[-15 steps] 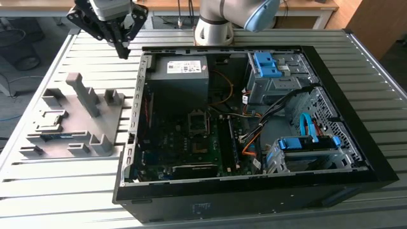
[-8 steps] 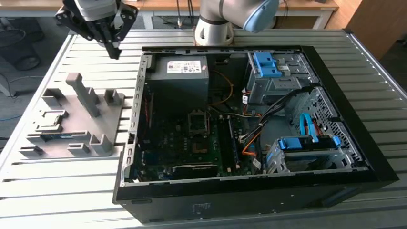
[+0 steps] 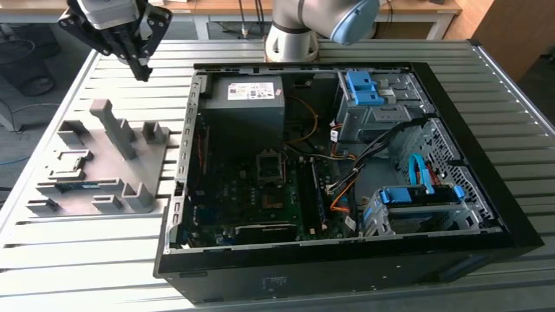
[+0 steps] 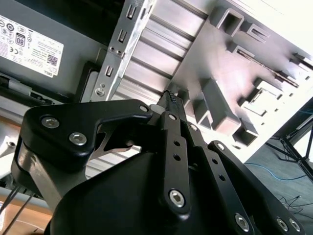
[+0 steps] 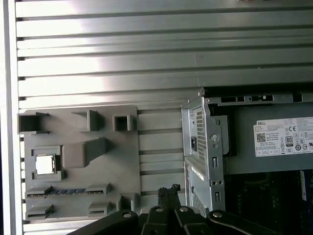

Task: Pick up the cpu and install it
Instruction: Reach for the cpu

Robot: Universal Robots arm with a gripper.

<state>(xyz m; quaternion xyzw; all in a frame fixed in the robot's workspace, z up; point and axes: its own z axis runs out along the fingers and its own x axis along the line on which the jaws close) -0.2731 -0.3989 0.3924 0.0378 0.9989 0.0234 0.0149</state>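
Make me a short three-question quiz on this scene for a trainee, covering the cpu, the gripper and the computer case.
1. Fill in: in the exterior view, the grey fixture lies on the table to the ____ of the computer case.
2. True or false: the gripper is holding the cpu.
3. Multiple choice: the cpu lies A) inside the computer case; B) in a square pocket of the grey fixture; C) on top of the computer case.

Key: 1. the exterior view's left; 2. false, the gripper is shut on nothing, up above the table; 3. B.
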